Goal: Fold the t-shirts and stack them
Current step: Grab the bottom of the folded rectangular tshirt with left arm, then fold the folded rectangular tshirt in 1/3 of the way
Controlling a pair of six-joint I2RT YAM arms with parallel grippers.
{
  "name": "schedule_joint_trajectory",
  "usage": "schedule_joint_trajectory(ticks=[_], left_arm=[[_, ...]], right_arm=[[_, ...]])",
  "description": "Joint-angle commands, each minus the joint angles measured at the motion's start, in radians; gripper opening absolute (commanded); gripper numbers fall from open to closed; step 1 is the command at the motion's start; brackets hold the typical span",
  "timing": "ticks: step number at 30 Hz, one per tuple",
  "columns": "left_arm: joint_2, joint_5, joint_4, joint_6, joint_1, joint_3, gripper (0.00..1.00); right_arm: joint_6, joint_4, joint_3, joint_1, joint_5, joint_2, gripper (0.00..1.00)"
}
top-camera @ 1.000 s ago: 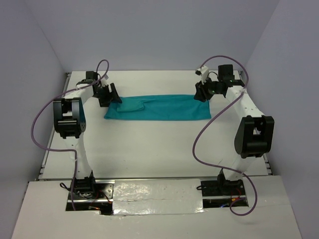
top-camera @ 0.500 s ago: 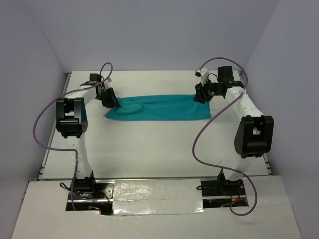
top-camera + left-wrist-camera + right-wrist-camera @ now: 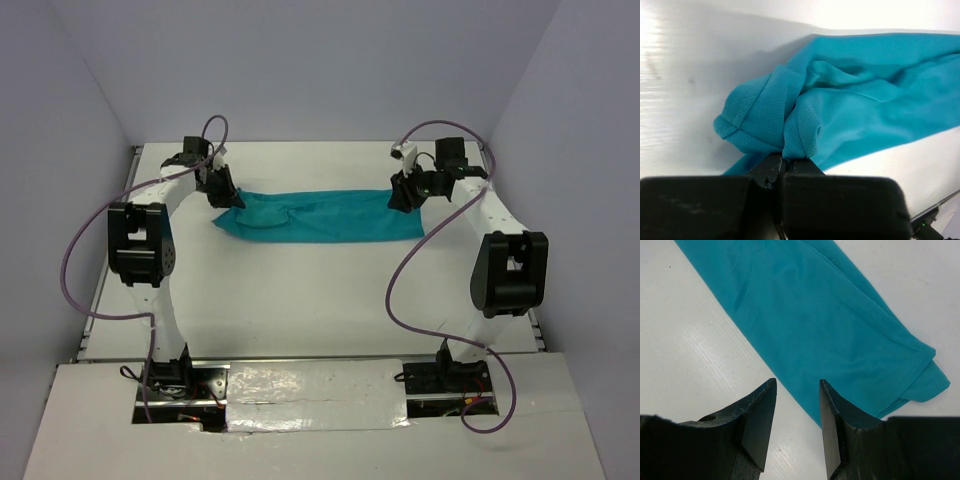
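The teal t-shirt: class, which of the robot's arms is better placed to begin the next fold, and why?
Left, probably. The left end effector is shut on a bunched end of the t-shirt, ready to lift. The right end effector stands open over the opposite end, gripping nothing.

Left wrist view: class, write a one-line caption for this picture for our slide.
Left gripper shut on a bunched end of the teal t-shirt, which lies on the white table.
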Motion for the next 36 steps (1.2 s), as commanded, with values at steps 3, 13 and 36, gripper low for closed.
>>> schedule_joint_trajectory(ticks=[3, 13, 36], left_arm=[[-0.092, -0.039, -0.053, -0.107, -0.075, 0.087, 0.0], [-0.018, -0.169, -0.203, -0.271, -0.24, 0.278, 0.0], [0.246, -0.212, -0.268, -0.457, -0.446, 0.587, 0.0]], right_arm=[[0.002, 0.029, -0.028, 0.004, -0.026, -0.065, 0.47], [0.008, 0.045, -0.069, 0.001, -0.035, -0.096, 0.47], [0.062, 0.082, -0.129, 0.001, -0.02, -0.094, 0.46]])
